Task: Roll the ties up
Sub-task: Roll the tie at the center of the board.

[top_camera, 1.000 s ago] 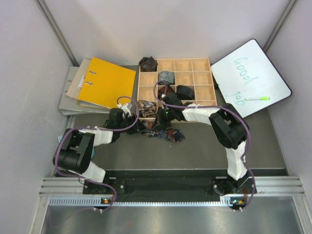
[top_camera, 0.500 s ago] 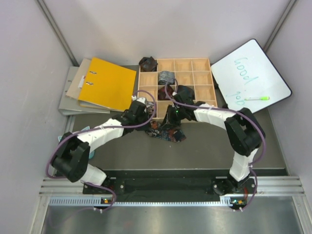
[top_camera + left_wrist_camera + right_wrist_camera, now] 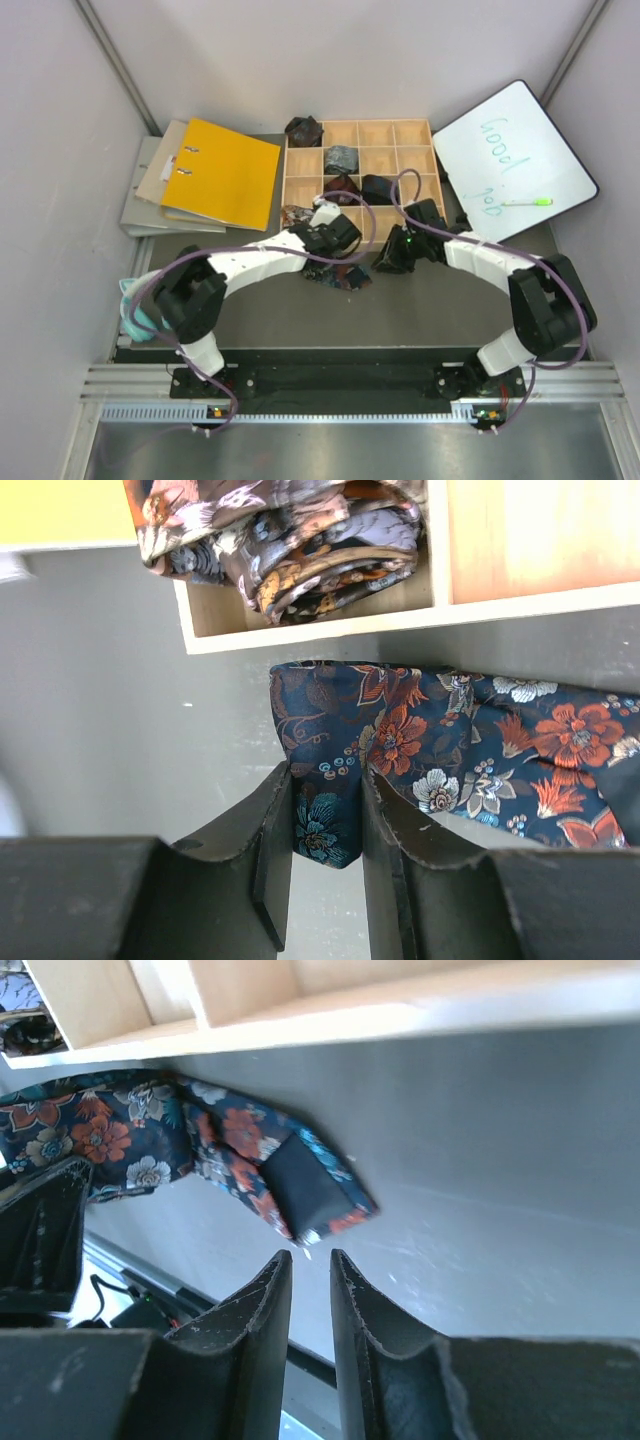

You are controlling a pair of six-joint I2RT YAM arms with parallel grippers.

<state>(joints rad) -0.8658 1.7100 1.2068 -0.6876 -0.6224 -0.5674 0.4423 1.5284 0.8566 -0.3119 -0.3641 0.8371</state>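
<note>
So here's where we're at: our left gripper is pinched onto the folded end of the navy tie, one finger on each side of the fabric, in the lower middle of the left wrist view. The rest of the tie runs off to the right of that frame, flat on the grey table, just below the front edge of the wooden tray. From the top camera the tie sits in the middle of the frame, right under the tray's lower left corner, between our two grippers. Our right gripper has its jaws at a narrow slit with nothing in between. In that wrist view, the tie's other end lies just above and left of the fingertips, folded over so its plain dark back shows, and it's apart from them as far as we can tell. In the tray we've got a brown bundle in the lower left compartment, right above the pinched end. Further up are a grey-blue bundle, a maroon bundle and a black bundle. Another dark bundle sits at the tray's upper left corner. A yellow binder lies upper left, and a whiteboard with a green marker upper right.
</note>
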